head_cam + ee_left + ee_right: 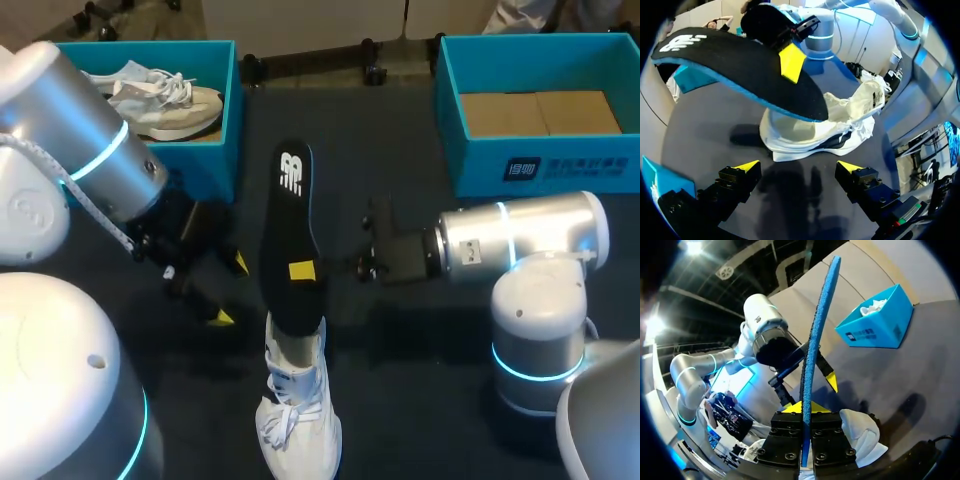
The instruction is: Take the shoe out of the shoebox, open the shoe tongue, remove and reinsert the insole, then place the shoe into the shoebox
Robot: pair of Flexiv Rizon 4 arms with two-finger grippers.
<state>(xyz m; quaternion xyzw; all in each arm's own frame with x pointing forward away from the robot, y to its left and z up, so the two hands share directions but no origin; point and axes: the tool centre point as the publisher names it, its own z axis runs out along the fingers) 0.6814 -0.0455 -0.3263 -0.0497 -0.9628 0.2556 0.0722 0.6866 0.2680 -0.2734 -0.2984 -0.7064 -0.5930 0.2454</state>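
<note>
- While the black insole (292, 215) is clamped at about mid-length between both fingers of the right gripper (301, 270), its far end, marked with a white logo, is held raised above the table (420, 380)
- The near end of the insole is seen at the opening of the white shoe (297, 405); whether it is inside cannot be told
- The shoe is set on the table near the front edge, between the two arms and outside both boxes
- The left gripper (229, 290) is released, with its fingers spread wide, just beside the insole and touching nothing
- A second shoe (165, 100) is contained in the blue shoebox (230, 110) at the far left
- Brown cardboard (540, 112) is seen inside the blue box (470, 165) at the far right
</note>
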